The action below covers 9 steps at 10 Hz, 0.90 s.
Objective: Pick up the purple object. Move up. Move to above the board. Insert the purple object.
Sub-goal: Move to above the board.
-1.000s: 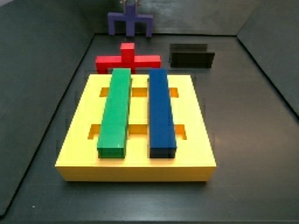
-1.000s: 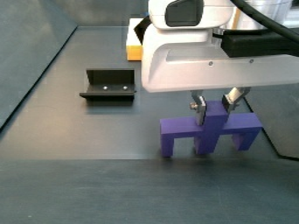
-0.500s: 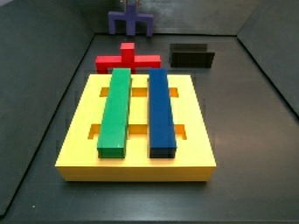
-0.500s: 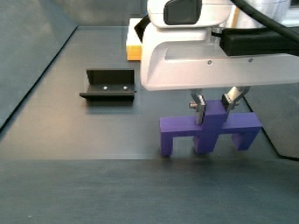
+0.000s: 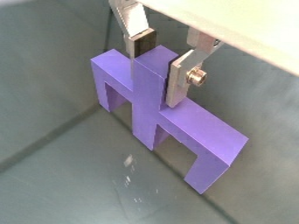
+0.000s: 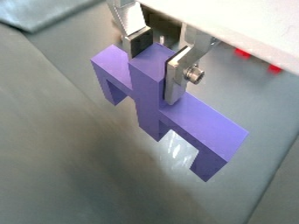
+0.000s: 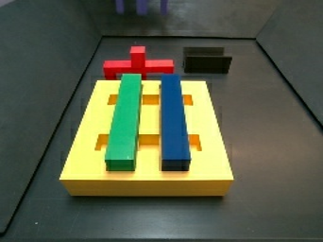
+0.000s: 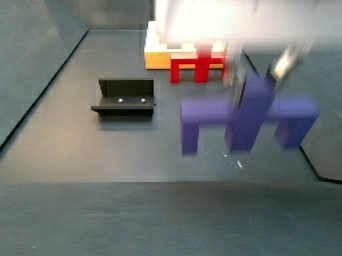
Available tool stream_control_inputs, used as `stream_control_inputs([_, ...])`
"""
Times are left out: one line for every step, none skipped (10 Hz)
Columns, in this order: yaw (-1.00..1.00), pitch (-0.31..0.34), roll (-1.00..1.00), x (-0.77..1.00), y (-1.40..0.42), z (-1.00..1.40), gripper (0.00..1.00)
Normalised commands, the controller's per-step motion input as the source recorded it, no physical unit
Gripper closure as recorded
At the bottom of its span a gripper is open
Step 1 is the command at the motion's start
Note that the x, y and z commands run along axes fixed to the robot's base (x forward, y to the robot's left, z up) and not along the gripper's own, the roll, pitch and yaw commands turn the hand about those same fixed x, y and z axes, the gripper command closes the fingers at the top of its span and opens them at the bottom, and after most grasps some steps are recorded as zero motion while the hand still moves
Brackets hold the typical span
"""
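both wrist views: gripper (image 5: 163,61) w/ silver plates round blocky purple object (image 5: 163,118) post

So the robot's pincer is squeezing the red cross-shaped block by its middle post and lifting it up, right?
Not quite: the pincer is squeezing the purple-blue bridge-shaped piece by its middle post, as both wrist views show. The red cross-shaped block lies on the floor beside the thick yellow slotted board in a side view. The purple piece does look lifted off the floor.
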Motion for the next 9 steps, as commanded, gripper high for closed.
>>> stream_control_inputs([-0.01,0.023,-0.01,-0.07,-0.01,1.40,1.00])
stream_control_inputs([0.00,0.021,0.01,-0.03,-0.02,1.40,1.00])
stream_control_inputs([0.00,0.077,-0.02,0.03,0.02,0.71,1.00])
stream_control_inputs([0.00,0.096,0.00,0.04,0.00,0.39,1.00])
stream_control_inputs([0.01,0.070,0.00,0.03,0.00,0.17,1.00])
stream_control_inputs([-0.19,0.139,-0.11,0.17,-1.40,0.13,1.00])
stream_control_inputs([-0.18,0.117,-0.10,0.17,-1.40,0.12,1.00])
stream_control_inputs([-0.07,0.052,-0.02,0.16,-1.40,0.12,1.00])
stream_control_inputs([-0.04,0.008,-0.03,0.16,-1.40,0.12,1.00])
